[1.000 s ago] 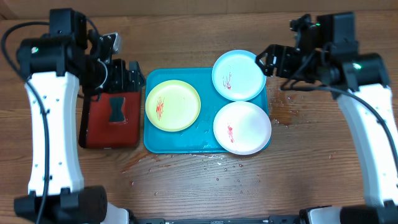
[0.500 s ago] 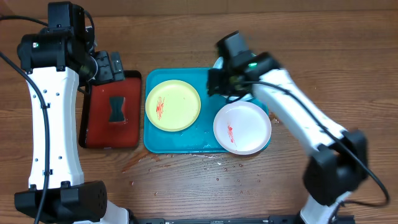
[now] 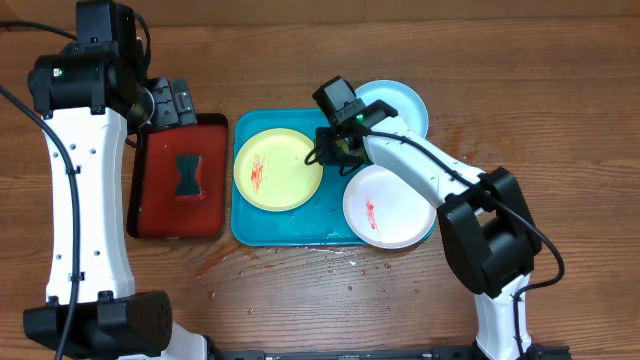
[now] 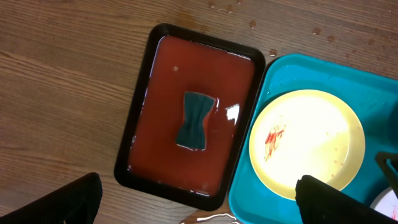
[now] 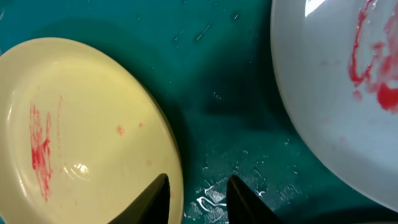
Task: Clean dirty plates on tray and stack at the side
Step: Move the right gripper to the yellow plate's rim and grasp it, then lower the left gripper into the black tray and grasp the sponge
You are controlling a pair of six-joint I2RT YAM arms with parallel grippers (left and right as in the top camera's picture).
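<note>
Narrowly parted jaws hang over the wet tray (image 5: 224, 93), the smeared lime-green plate (image 5: 74, 124) edging one jaw and a red-smeared pale plate (image 5: 336, 81) ahead to their right.

Your overhead camera looks straight down from high above the table (image 3: 300, 300) and takes in the whole workspace. Your left wrist camera also faces down from mid height, covering the red tray (image 4: 168, 74) and the left end of the cyan tray (image 4: 292, 71). Your right wrist camera sits very close over that cyan tray's floor. All three views share the lime-green plate (image 3: 278, 170).
</note>
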